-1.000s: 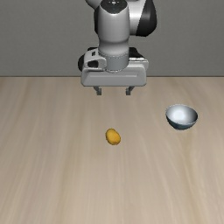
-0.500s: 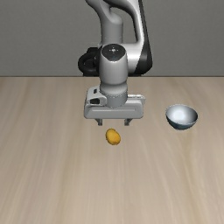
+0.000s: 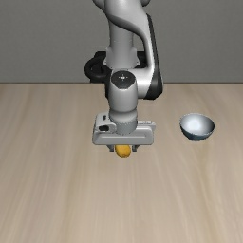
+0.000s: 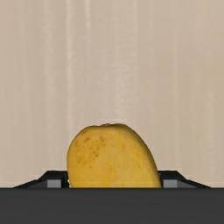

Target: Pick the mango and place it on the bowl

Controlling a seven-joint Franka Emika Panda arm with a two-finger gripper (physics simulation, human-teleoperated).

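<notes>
My pincer [image 3: 122, 148] stands apart astride the mango [image 4: 114, 157]; closing off-centre could squirt it across the counter [image 3: 57, 190].

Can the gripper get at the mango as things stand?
Probably yes. The gripper hangs right over the mango, which lies between its open jaws on the table, nothing beside it in the way. The bowl stands well off.

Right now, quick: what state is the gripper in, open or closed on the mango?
Gripper: low over the mango, which sits right at it. Whether it is open or shut on the mango cannot be told.
</notes>
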